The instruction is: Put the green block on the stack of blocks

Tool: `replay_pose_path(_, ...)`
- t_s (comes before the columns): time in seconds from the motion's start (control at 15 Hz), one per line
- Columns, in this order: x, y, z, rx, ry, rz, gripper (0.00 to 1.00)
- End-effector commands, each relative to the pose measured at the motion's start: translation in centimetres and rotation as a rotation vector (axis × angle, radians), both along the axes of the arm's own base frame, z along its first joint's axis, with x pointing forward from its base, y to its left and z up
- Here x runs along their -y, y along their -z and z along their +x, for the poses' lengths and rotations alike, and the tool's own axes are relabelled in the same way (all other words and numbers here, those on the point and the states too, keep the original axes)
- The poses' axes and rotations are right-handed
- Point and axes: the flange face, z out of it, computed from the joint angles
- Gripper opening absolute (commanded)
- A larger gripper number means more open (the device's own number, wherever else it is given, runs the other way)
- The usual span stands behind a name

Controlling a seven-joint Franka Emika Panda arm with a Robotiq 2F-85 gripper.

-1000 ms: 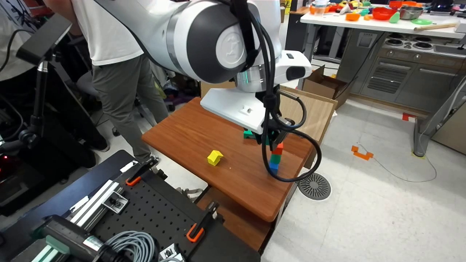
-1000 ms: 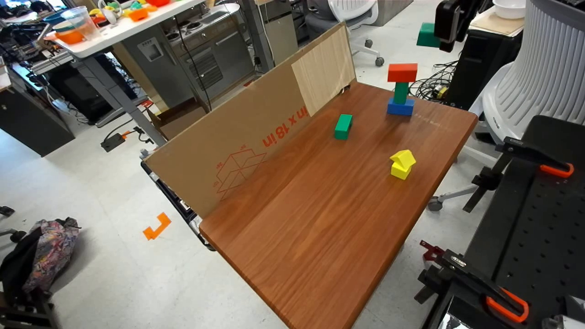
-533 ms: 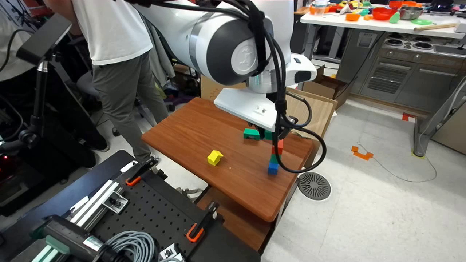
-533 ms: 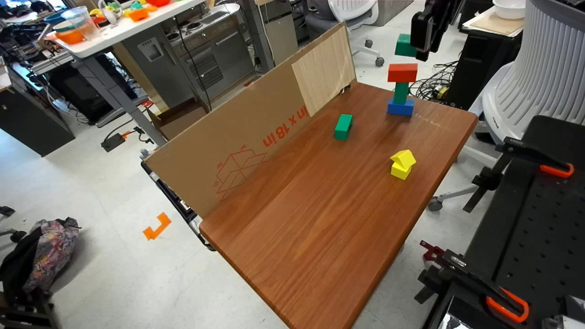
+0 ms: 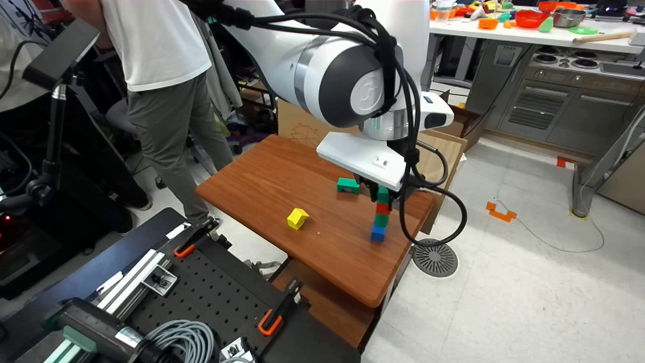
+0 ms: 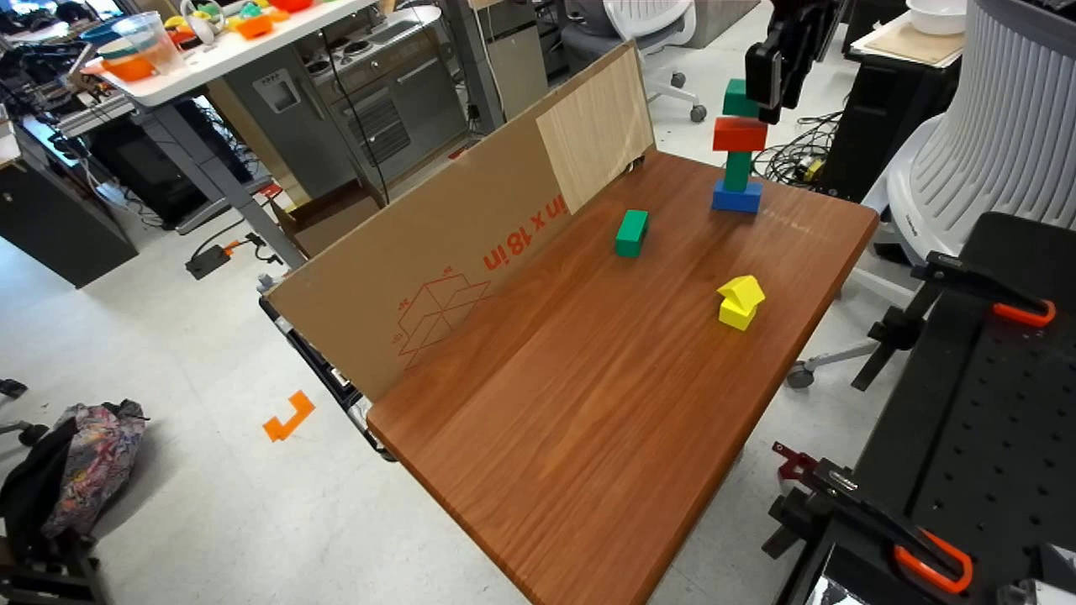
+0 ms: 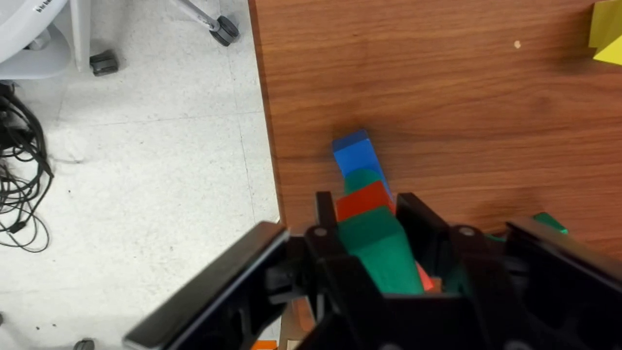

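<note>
Contact apparent at stack [image 6: 737,165]; release outstanding

From where I stand, the green block [image 6: 739,98] has come down from just above the red block [image 6: 740,134] and now appears seated on it. The gripper [image 7: 366,198] stands narrowed about the green block, judged holding it. Placement looks nearly complete; clean opening remains, and any sideways pull could topple the stack.

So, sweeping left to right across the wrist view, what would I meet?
Tangled black cables, two upper chair wheels, the table's left edge, the stack of blocks, a partly hidden green block, yellow blocks.
</note>
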Motion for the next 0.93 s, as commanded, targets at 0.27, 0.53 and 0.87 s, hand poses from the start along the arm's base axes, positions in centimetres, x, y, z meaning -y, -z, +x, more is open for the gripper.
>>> replay_pose_path(0.27, 0.33, -0.29, 1.62, -0.020, -0.034, 0.014, 0.13)
replay_pose_path(0.53, -0.15, -0.16, 1.78, -0.031, -0.050, 0.033, 0.13)
replay_pose_path(0.87, -0.40, -0.24, 1.87, -0.053, -0.061, 0.042, 0.13)
